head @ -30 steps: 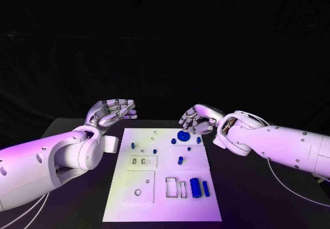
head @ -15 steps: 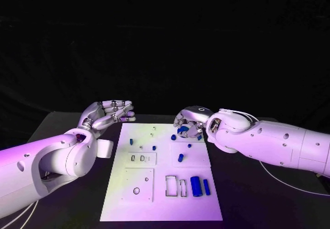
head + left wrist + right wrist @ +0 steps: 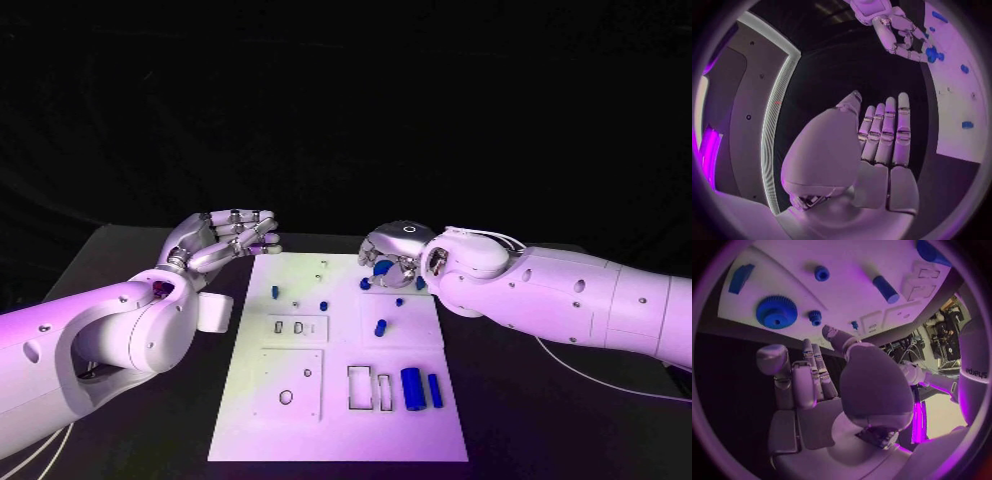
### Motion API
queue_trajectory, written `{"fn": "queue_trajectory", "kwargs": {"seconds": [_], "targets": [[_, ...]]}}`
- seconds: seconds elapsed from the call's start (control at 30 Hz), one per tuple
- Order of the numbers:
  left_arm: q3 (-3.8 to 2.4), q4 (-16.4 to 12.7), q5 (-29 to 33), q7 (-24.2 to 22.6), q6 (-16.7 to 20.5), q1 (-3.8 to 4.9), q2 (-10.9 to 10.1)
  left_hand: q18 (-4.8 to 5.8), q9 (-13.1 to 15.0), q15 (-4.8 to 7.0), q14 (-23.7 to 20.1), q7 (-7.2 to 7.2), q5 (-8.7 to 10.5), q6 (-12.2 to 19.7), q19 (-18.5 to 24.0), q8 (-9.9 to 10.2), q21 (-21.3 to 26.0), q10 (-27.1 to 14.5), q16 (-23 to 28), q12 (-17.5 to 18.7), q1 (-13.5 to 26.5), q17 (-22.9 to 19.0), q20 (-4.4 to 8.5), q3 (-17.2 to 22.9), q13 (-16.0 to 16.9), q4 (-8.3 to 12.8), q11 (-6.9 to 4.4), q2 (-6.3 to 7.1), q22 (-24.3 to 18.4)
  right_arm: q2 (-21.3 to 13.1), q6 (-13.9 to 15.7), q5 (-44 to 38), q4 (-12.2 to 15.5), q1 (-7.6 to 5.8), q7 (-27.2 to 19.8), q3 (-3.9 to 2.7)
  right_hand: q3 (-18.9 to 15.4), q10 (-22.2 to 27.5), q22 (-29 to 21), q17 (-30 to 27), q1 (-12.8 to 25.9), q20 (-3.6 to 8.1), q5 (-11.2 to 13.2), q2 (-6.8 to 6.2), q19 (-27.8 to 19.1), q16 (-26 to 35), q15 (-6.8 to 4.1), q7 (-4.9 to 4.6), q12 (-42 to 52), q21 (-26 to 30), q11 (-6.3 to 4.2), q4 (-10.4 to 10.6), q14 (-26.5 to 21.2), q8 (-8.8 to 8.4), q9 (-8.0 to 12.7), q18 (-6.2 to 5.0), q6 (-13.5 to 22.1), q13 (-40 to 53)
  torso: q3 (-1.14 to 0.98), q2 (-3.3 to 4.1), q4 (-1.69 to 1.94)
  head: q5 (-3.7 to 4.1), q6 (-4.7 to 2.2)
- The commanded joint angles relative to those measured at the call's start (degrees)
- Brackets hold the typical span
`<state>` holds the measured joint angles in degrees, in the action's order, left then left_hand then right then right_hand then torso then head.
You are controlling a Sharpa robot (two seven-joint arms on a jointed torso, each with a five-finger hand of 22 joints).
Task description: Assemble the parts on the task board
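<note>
The white task board [image 3: 339, 430] lies lengthwise in the middle of the table. A blue gear [image 3: 382, 268] sits near its far right corner, half hidden under my right hand [image 3: 392, 256]. That hand hovers over the gear with its fingers curled and holds nothing; in the right wrist view the gear [image 3: 776, 312] lies just beyond the fingertips of the right hand [image 3: 817, 390]. My left hand [image 3: 224, 238] hangs off the board's far left corner, empty with its fingers apart. Small blue pegs [image 3: 276, 292] and two long blue pieces [image 3: 411, 388] rest on the board.
Rectangular slots [image 3: 368, 392] are cut in the board's near half beside the long pieces. Black table [image 3: 548, 420] runs along both long sides of the board. In the right wrist view a blue block [image 3: 741, 278] and a blue cylinder [image 3: 885, 288] lie near the gear.
My right hand has swung in over the board's far right corner and now covers part of the gear. The left hand has hardly moved.
</note>
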<state>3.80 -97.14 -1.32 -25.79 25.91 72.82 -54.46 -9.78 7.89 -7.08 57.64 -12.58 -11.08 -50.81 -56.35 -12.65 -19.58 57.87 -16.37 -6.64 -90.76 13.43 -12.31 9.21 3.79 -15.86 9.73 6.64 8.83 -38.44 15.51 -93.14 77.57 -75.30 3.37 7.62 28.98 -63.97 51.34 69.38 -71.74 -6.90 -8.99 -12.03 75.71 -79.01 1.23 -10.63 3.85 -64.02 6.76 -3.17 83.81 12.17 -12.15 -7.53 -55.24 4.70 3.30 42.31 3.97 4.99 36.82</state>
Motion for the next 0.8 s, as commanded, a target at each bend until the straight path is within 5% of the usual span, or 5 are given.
{"fn": "queue_trajectory", "kwargs": {"seconds": [0.03, 0.8], "targets": [[-0.08, -0.2, 0.0, 0.0, -1.5, 0.22, 0.0, -0.66, -0.1, 0.07, -0.1, 0.00, 0.30, -0.3, -0.3, 0.2, -0.3, 0.1, 0.3, 0.2, 0.0, 0.1, -0.06, 0.4, -0.1, 0.0, 0.03, 0.47, 0.1, 0.3, -3.0, -2.6, -0.2, 0.04, 1.0, 0.00, 0.2, 0.0, 1.1, 0.6, -0.5, -0.12, -0.3, -0.19, 0.5, -0.6, 0.34, 0.11, -0.1, -0.8, -0.17, 0.4, 3.0, -0.13, -0.1, 0.97, -0.3, 0.1, 0.20, 0.29, 0.23, -0.05, -0.01], [-0.08, 0.0, 0.1, 0.3, -1.7, 0.73, -0.1, -0.65, -0.1, 0.06, -0.1, -0.03, 0.30, -0.3, -0.3, 0.3, -0.3, 0.0, 0.3, 0.3, 0.0, 0.1, -0.05, 0.4, -0.1, -0.1, 0.06, 0.46, 0.1, 1.4, -5.4, -3.3, -1.8, 0.48, 1.0, 0.08, 2.8, -2.8, 7.7, 2.6, -0.9, 0.06, -0.7, 0.64, 1.8, -2.6, -0.13, 0.80, 0.2, -5.7, -0.83, 1.0, 3.1, 0.64, -1.0, 1.81, -2.0, 0.6, 0.60, 1.18, 0.74, 0.26, -0.15]]}}
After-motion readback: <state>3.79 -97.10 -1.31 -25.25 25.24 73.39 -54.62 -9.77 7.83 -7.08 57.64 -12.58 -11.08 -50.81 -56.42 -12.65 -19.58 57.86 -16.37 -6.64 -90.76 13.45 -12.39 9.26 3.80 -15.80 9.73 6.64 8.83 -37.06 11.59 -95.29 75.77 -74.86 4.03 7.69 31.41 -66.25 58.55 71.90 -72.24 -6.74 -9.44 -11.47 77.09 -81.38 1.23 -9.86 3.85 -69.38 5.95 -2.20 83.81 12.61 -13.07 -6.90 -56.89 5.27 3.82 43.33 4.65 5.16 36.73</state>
